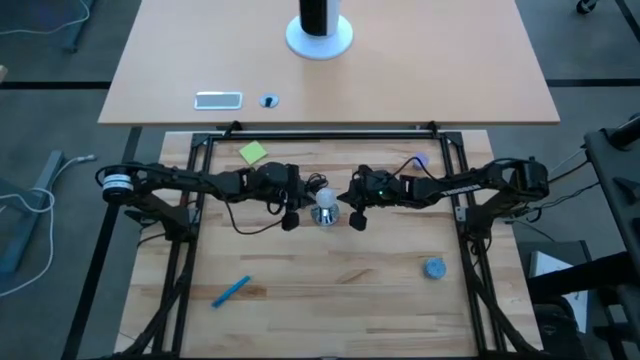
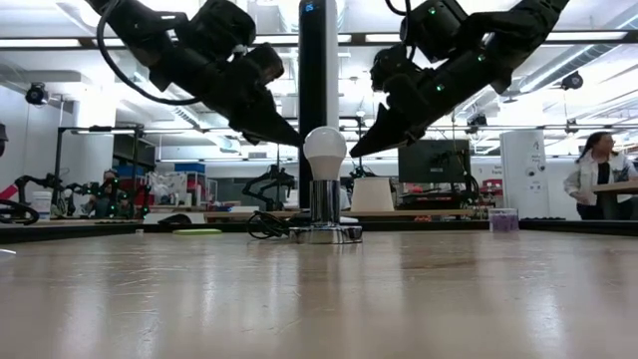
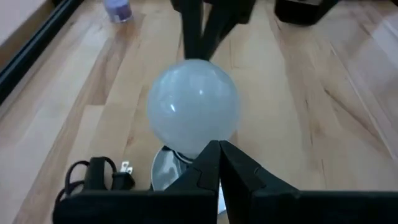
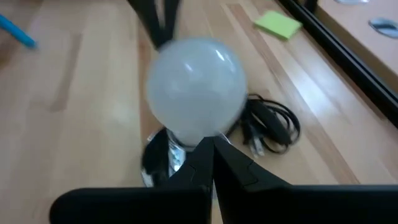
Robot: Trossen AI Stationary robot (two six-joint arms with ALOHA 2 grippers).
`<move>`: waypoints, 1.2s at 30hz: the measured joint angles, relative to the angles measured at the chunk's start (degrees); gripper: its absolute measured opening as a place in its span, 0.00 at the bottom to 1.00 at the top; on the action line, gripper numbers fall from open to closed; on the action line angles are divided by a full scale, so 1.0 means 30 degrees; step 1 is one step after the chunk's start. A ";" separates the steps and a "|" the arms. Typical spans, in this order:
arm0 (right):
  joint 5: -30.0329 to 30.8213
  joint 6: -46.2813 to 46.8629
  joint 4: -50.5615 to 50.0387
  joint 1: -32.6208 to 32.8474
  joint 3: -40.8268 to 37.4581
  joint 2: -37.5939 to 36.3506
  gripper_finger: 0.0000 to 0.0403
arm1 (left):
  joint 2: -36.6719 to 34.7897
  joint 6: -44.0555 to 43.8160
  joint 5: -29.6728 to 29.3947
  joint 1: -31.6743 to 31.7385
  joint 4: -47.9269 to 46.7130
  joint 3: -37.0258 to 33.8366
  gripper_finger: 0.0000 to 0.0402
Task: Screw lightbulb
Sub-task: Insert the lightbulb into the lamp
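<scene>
The white lightbulb [image 1: 324, 196] stands upright with its base in the round shiny metal socket [image 2: 325, 233] at the table's middle. It also shows in the low view [image 2: 325, 150]. My left gripper [image 2: 298, 143] is shut and slants down, with its tip at the bulb's left side. My right gripper [image 2: 353, 154] is shut and slants down, with its tip at the bulb's right side, a little lower. In each wrist view the shut fingertips [image 3: 218, 149] [image 4: 211, 144] stand in front of the bulb's lower half [image 3: 194, 102] [image 4: 196, 87]. My left gripper's shut tip stands right at the bulb's left flank [image 2: 307, 146], coming slanting from above and the left. I cannot tell whether it touches. My right gripper's shut tip stands close beside the bulb's lower right flank [image 2: 342, 158], slanting from above and the right. I cannot tell whether it touches.
The socket's black cord and plug [image 4: 268, 127] lie coiled beside it on the left arm's side. A yellow-green note [image 1: 253, 152], a blue pen [image 1: 230, 291], a blue-grey round cap [image 1: 433, 268] and a small purple thing [image 1: 418, 160] lie around. The table's black frame [image 1: 330, 133] runs along the far edge.
</scene>
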 joint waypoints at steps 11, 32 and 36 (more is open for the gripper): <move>-0.0798 -0.0049 0.0468 0.0155 -0.0022 0.0000 0.00 | 0.0453 0.0006 -0.0433 0.0000 0.0226 0.0000 0.00; 0.0274 -0.0258 -0.0143 0.0138 0.0104 -0.0007 0.00 | 0.0307 0.0014 -0.0546 0.0007 0.0254 0.0000 0.00; 0.0136 -0.0340 -0.0171 0.0175 0.0182 -0.0007 0.00 | 0.0307 0.0014 -0.0546 0.0007 0.0262 0.0000 0.00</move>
